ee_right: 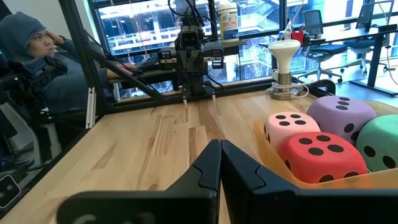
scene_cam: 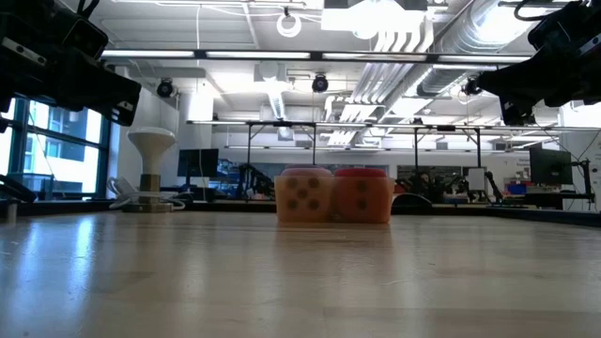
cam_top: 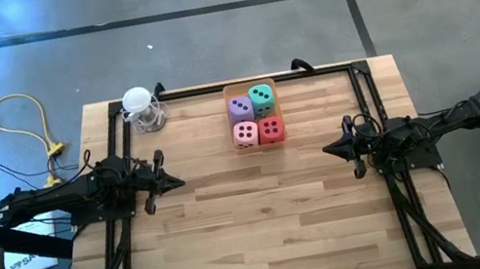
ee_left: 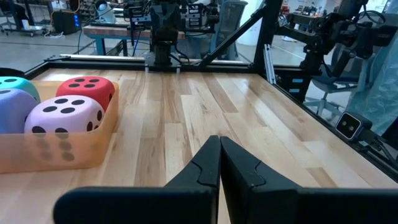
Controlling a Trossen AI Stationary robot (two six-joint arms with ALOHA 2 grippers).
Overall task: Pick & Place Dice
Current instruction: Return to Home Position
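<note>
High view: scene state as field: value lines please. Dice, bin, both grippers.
bin: orange bin, at one edge of the table, midway between the arms
dice in bin: four, two by two
edge-side row: purple die, teal-green die
inner row: pink die, red die
left gripper: shut, empty, left of bin
right gripper: shut, empty, right of bin
</note>
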